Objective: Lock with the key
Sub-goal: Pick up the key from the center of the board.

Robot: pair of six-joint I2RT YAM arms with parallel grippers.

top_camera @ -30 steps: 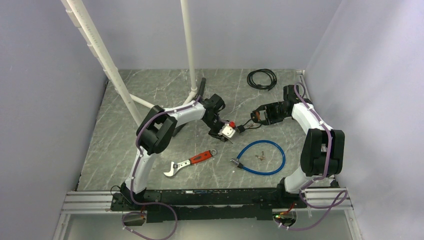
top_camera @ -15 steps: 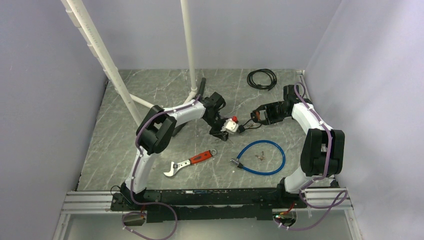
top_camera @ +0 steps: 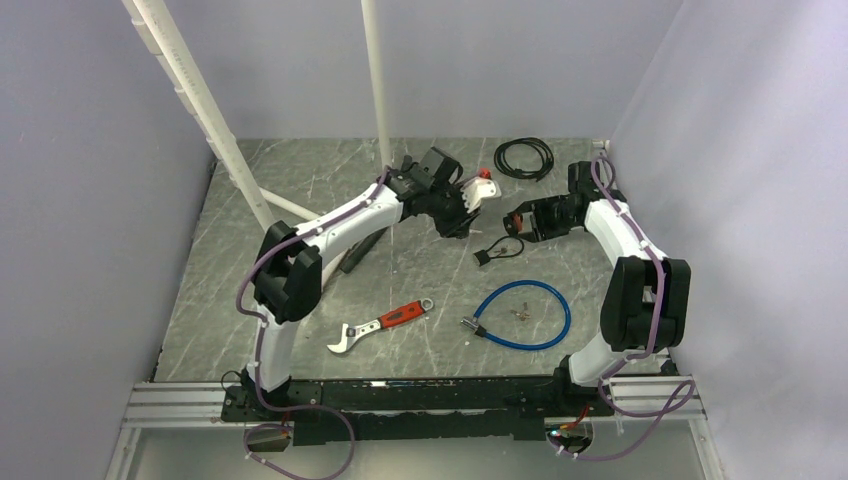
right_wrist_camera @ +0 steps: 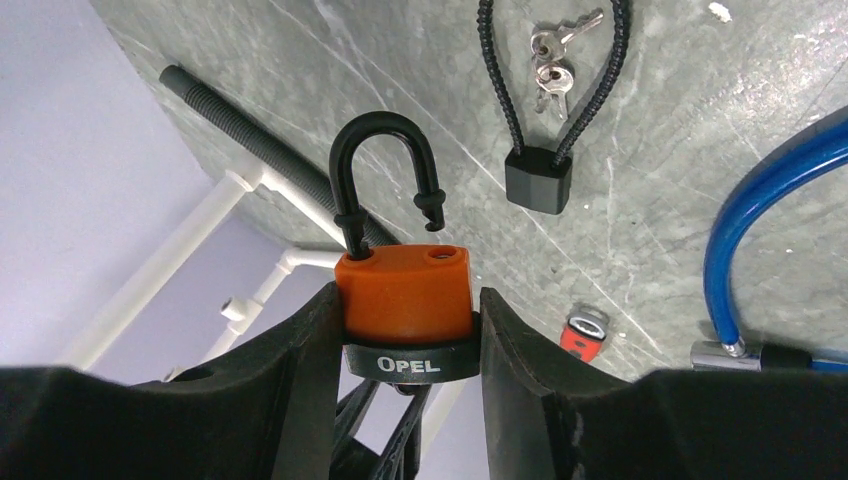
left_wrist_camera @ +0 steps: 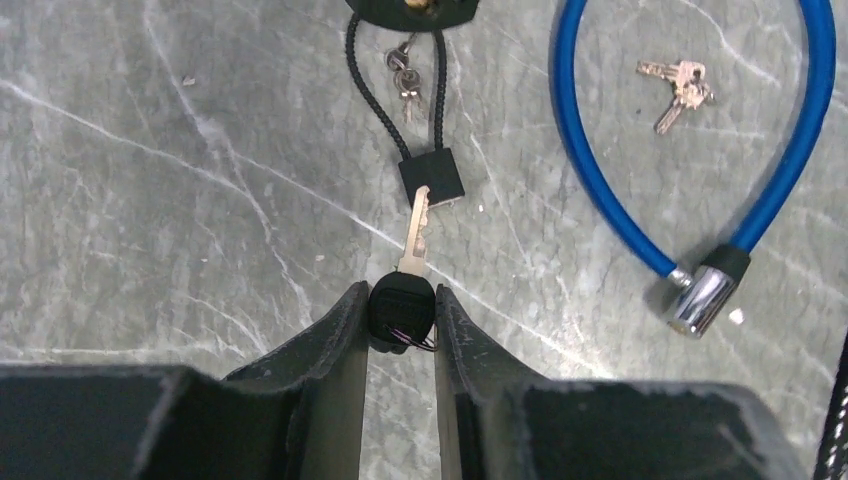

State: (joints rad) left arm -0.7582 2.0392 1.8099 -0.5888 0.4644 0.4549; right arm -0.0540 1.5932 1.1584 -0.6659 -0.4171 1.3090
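The left gripper [left_wrist_camera: 400, 296] has its jaws clenched on the black head of the key [left_wrist_camera: 411, 262]. The blade runs straight out toward 12 o'clock past the fingertips. The right gripper [right_wrist_camera: 407, 296] has its jaws grasping the orange padlock [right_wrist_camera: 405, 283] by its sides, with the open shackle [right_wrist_camera: 384, 121] pointing to 12 o'clock, away from the wrist. Seen from above, over the far middle of the table [top_camera: 215, 290], the padlock lies at about 4 o'clock from the left gripper, near but apart. The keyway is not clearly visible, so the blade probably needs aligning with the lock's base.
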